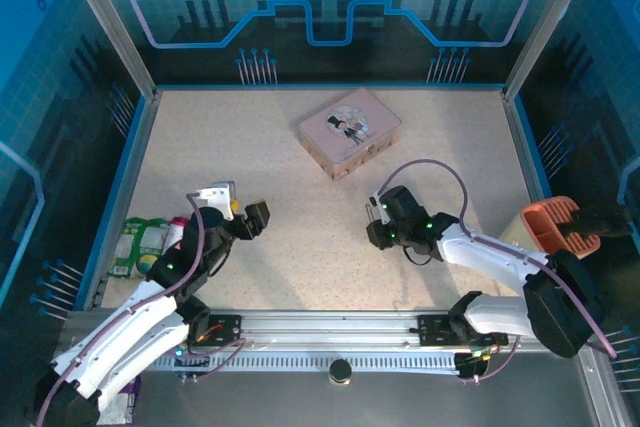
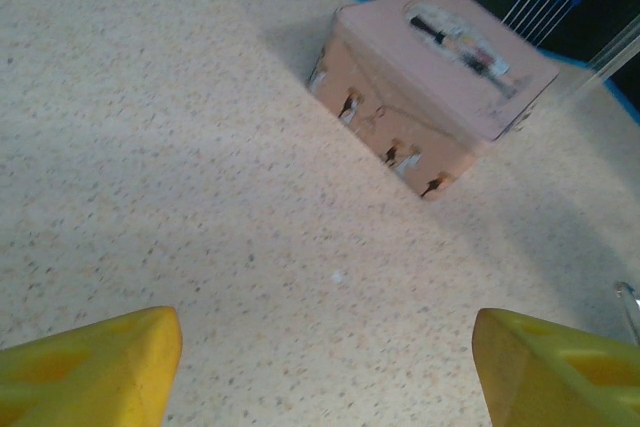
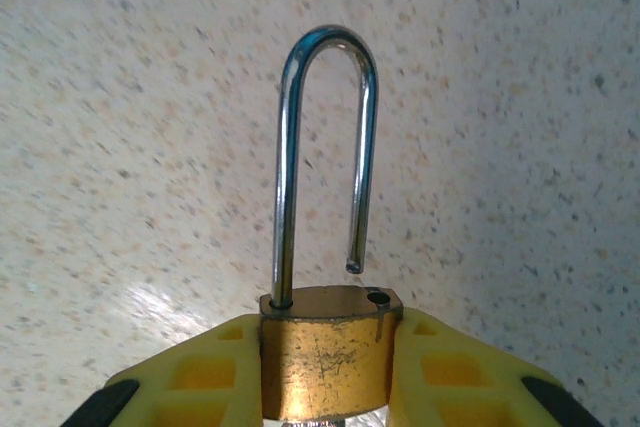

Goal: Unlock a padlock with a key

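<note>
Clamping the padlock, right fingers hang over open table centre.

light: blue cast is tinting the top view's upper edges; table is showing evenly lit | shadow: soft shade is lying left of the pink tin | glare: padlock shackle is glinting | blur: tin is smearing slightly

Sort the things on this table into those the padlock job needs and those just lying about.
Job: small brass padlock with open silver shackle, clamped in the right gripper; left gripper, open, holding nothing.
Lying about: pink rectangular tin with a cartoon couple; green-and-white packet on the left; orange ribbed object on the right.
</note>
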{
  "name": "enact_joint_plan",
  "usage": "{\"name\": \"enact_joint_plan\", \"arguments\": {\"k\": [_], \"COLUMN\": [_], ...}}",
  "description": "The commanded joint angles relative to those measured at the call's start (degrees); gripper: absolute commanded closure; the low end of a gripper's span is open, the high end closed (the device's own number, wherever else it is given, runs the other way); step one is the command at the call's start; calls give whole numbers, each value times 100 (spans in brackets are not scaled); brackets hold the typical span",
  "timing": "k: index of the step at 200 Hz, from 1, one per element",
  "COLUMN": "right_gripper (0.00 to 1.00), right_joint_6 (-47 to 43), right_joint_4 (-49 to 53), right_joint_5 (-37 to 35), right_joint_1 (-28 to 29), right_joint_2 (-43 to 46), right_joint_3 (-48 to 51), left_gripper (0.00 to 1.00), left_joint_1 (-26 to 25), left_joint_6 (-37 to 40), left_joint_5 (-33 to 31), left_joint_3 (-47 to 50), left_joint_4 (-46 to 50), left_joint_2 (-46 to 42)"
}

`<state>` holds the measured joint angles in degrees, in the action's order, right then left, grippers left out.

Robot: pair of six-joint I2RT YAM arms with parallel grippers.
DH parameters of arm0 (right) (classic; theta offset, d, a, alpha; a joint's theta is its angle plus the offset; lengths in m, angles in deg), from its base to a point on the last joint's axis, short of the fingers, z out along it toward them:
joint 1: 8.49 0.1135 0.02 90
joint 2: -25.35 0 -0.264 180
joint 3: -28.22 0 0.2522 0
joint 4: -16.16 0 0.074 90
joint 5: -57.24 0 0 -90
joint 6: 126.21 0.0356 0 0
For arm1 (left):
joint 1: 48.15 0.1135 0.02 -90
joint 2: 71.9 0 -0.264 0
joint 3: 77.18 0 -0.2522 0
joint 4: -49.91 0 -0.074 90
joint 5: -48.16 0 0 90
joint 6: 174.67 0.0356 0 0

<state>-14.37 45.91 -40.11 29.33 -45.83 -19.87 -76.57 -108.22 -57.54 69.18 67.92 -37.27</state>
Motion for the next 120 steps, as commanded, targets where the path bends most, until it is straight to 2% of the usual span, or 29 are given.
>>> {"name": "enact_joint_plan", "arguments": {"k": [1, 50, 112, 120], "right_gripper": [95, 91, 57, 49], "right_joint_6": [205, 555, 488, 461], "right_joint_4": [447, 488, 694, 741], "right_joint_5": [-434, -550, -765, -776], "right_joint_1": [148, 411, 533, 531], "right_joint_2": [-340, -960, -697, -620], "right_joint_3": [-204, -338, -451, -477], "left_gripper": [22, 22, 21, 21], "left_joint_1": [47, 97, 222, 231], "left_joint_6": [11, -47, 12, 15], "left_joint_5": [-159, -190, -190, -196], "left_joint_3": [77, 90, 4, -8], "left_joint_4": [127, 140, 128, 113], "left_joint_2": [25, 26, 157, 188]}}
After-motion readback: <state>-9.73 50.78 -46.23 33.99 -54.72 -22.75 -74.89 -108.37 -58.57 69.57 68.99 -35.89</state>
